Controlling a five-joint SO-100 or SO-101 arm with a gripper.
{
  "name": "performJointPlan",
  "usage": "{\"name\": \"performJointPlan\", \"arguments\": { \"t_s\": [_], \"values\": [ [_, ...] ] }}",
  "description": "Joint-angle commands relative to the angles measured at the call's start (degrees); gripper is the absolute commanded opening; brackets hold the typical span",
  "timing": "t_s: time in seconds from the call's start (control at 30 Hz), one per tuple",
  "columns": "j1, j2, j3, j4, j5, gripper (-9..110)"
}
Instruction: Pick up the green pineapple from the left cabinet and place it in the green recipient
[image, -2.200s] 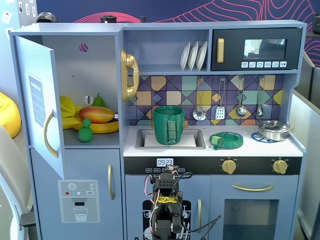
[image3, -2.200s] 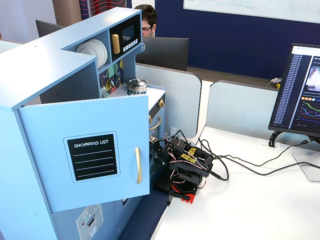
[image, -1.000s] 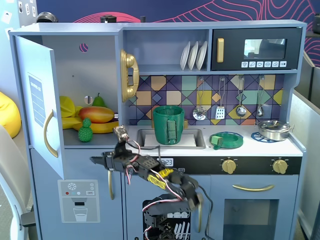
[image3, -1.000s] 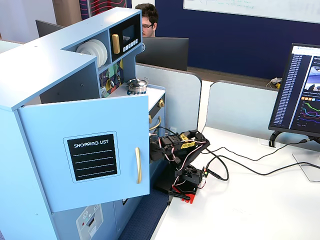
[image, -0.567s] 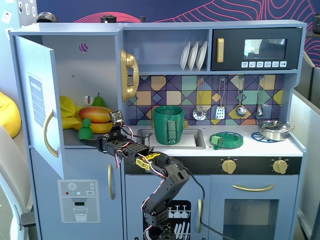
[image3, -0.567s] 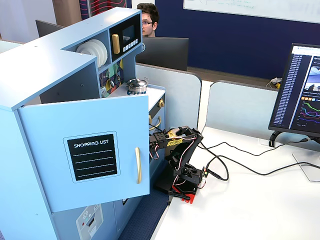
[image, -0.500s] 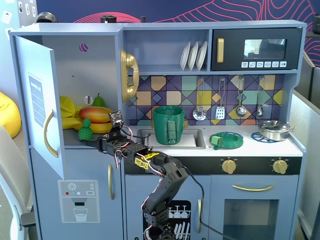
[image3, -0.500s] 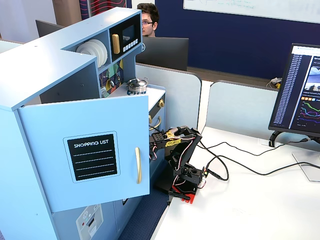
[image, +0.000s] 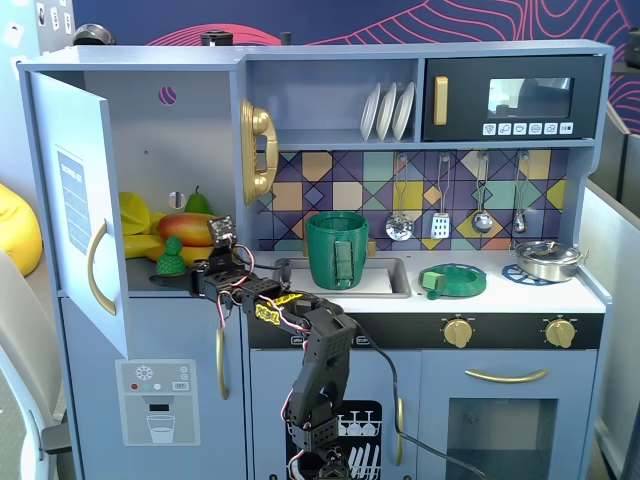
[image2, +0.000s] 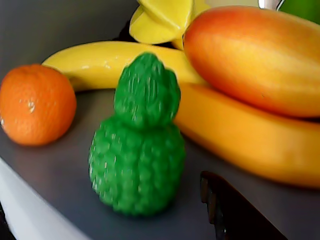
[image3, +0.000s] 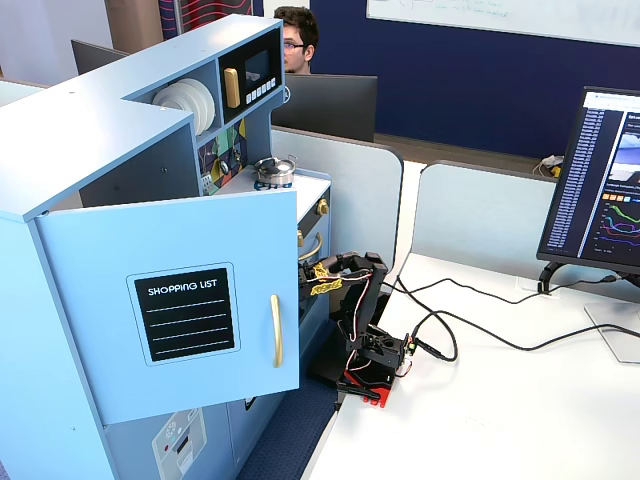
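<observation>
The small bright green bumpy plastic pineapple (image2: 137, 150) stands upright on the dark shelf (image2: 45, 170) of the tall pale blue left cabinet (image: 190, 130), long axis vertical, leafy tuft pointing up. It sits just ahead of the fingers (image2: 235, 212), apart from them. Only one dark finger shows in the wrist view; the fingers are spread wide open. An orange-red plastic mango (image2: 255, 57) lies behind the pineapple.
</observation>
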Motion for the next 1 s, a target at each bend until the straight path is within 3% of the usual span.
{"name": "performJointPlan", "arguments": {
  "t_s": [0.0,0.97],
  "values": [
    [0.4,-1.9,-6.9,-1.5,0.1,47],
    [1.1,-19.3,-23.4,0.1,0.1,42]
  ]
}}
